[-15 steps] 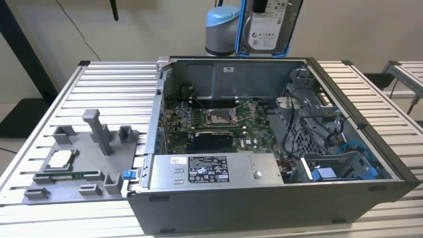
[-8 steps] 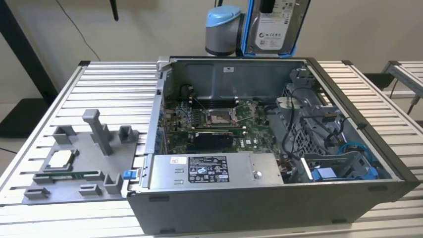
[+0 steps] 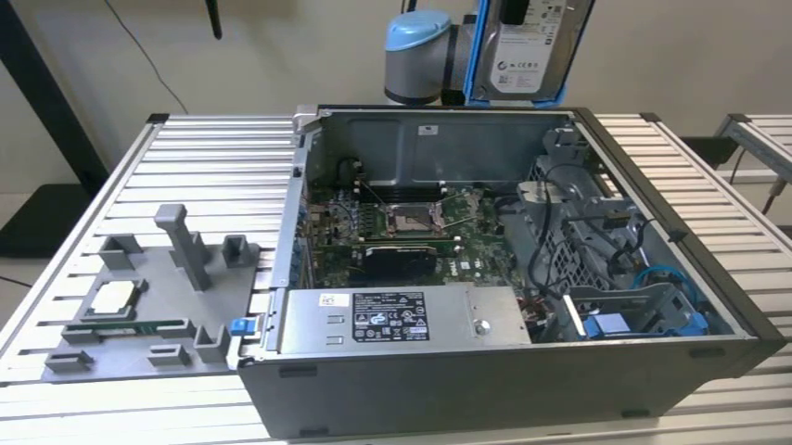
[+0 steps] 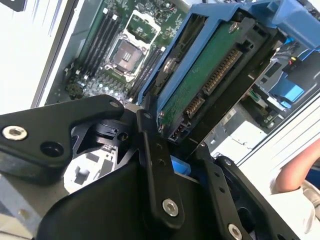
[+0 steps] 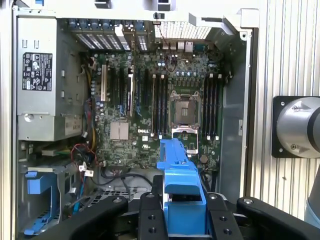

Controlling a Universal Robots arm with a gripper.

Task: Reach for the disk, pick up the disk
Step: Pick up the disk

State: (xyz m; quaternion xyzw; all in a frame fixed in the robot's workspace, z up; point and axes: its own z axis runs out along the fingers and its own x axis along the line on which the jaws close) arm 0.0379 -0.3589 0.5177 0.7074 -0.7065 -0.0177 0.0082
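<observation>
The disk (image 3: 530, 51), a silver-grey hard drive with a white label in a bright blue caddy, hangs upright above the far wall of the open computer case (image 3: 409, 394). My gripper (image 5: 182, 202) is shut on it, with black fingers (image 5: 150, 215) on either side of the blue caddy (image 5: 176, 170). In the second wrist view the disk's green circuit side and connector (image 4: 200, 85) face the camera, clamped in the gripper (image 4: 172, 136). The disk is clear of the case and touches nothing else.
Below lie the motherboard (image 3: 396, 232) with its bare CPU socket (image 5: 184, 109), the power supply (image 3: 396, 320) and a blue bracket (image 3: 619, 324). A grey fixture tray (image 3: 148, 306) holding a CPU chip (image 3: 111, 298) sits at the exterior view's left. A person's arm (image 4: 295, 172) is beside the table.
</observation>
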